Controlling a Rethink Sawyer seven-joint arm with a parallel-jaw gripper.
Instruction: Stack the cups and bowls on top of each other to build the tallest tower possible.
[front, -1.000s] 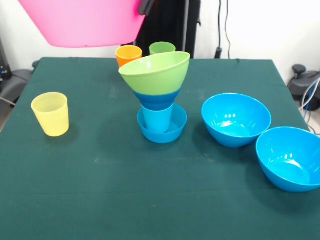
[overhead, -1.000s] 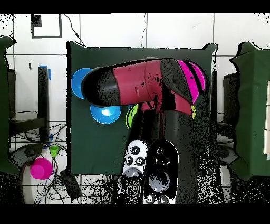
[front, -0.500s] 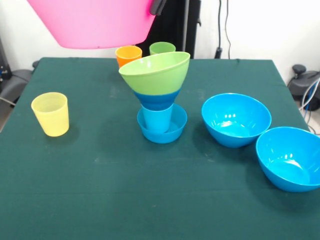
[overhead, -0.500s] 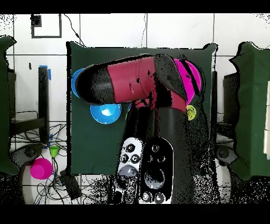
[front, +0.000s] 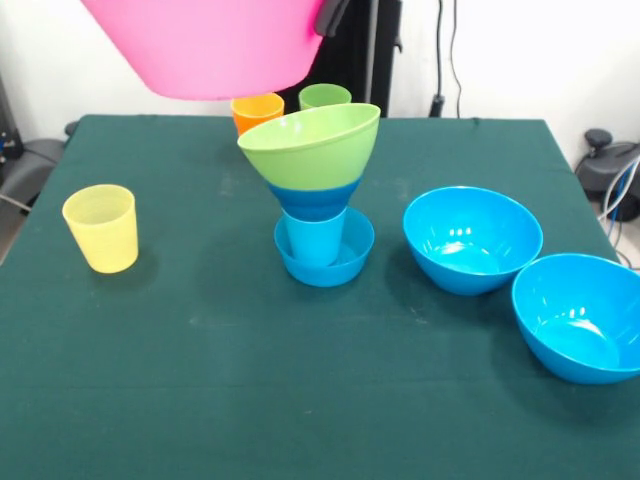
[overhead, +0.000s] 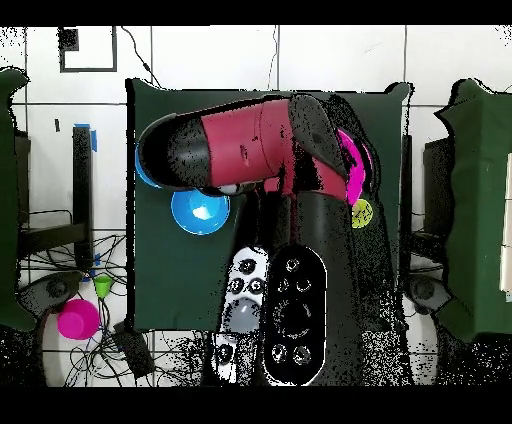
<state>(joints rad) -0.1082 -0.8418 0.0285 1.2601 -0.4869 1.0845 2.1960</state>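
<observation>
Pink bowl is up in the air, hanging above and a bit in front of the tower, off toward the yellow cup's side. So you're mid-carry, and my guess is it goes on top of the lime bowl.

Handling-wise: it's glossy thin plastic, so probably light, a bit flexy and slippery. A rim pinch looks like the only sensible hold on something that wide. Only a dark bit of the gripper shows at the bowl's rim on the tower side, so you can't tell whether the fingers are clamped on it or how.

The tower itself looks touchy: small blue bowl on the bench, light blue cup in it, another blue bowl, then the lime one sitting tilted. Narrow at the bottom, wide on top, so I'd say any sideways nudge could tip it.

Front view gives you the whole layout: two big blue bowls on the far side of the tower from the yellow cup, orange cup and green cup behind it. Overhead is mostly arm; the tower is hidden there, just a pink sliver, two blue bowls and the yellow cup peeking out.
</observation>
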